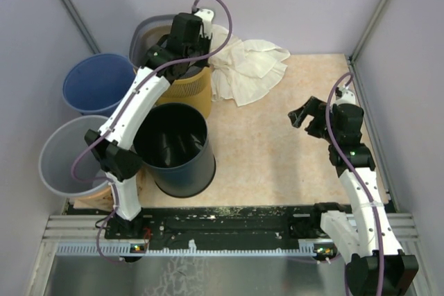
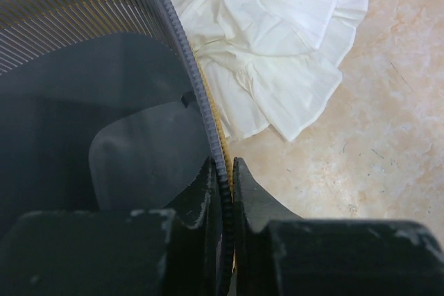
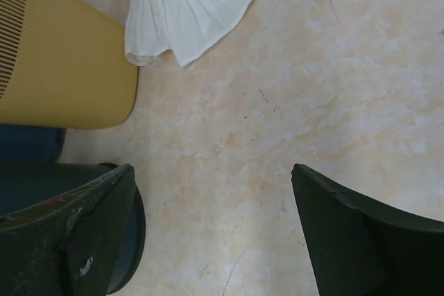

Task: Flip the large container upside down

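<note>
Grey ribbed plastic bin (image 2: 69,1): rim was pinched by left hand (image 2: 227,166); right hand (image 3: 211,168) stood spread. Hazard: edge-only grip might slip during tipping, dropping it.

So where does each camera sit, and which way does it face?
Top external: above and behind, looking down on the table; left arm and right arm show.
Left wrist: rides the arm, facing its fingers pinching the ribbed bin rim.
Right wrist: likewise, facing the table between open fingers.
All three share the white cloth.
</note>
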